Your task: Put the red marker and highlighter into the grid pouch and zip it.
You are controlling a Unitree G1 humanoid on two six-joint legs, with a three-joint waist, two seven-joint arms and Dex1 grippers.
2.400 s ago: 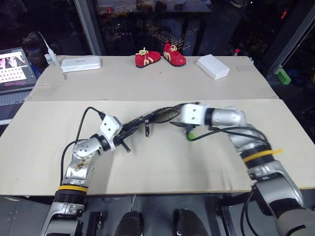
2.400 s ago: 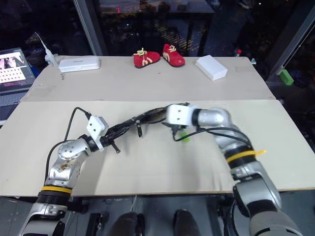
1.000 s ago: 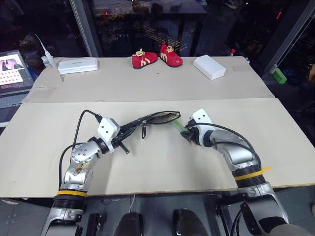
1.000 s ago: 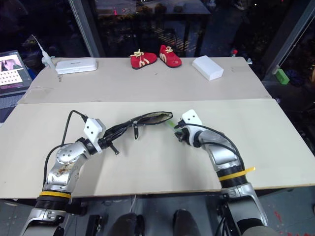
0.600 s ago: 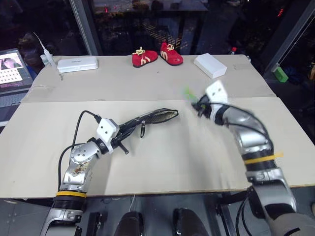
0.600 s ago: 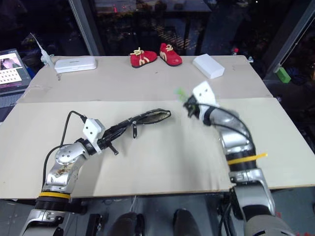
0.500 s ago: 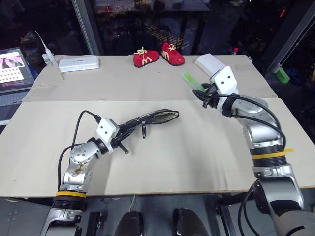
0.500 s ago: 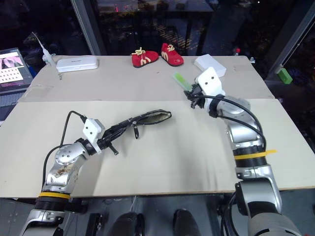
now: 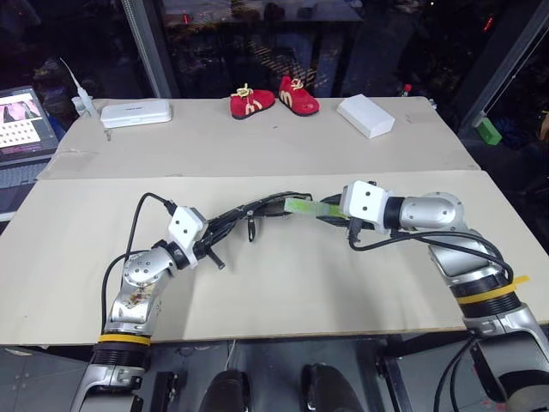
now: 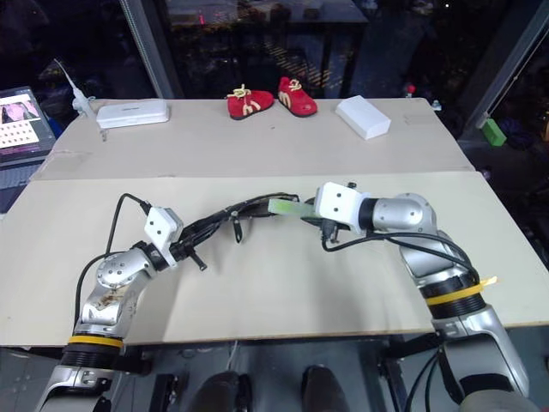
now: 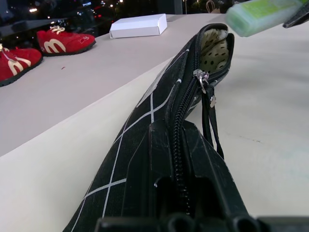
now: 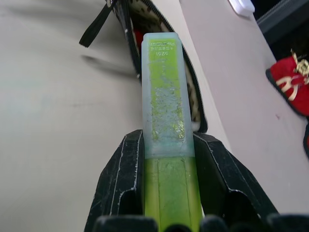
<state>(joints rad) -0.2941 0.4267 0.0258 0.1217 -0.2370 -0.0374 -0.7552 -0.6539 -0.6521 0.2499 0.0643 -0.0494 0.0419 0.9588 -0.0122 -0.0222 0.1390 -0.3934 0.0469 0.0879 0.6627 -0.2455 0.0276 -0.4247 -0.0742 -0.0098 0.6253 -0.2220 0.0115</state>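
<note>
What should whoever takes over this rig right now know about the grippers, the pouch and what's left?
Left gripper: shut on the grid pouch, holding it off the table with its mouth unzipped.
Right gripper: shut on the highlighter, whose tip sits at the pouch mouth.
Something red shows inside the pouch, probably the red marker.
Left: push the highlighter in, release, zip.

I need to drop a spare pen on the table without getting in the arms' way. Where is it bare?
Bare: the near board between both arms, and the far strip between the white case and red shoes. Crowded: mid-table, where the right gripper brings the highlighter to the grid pouch.
</note>
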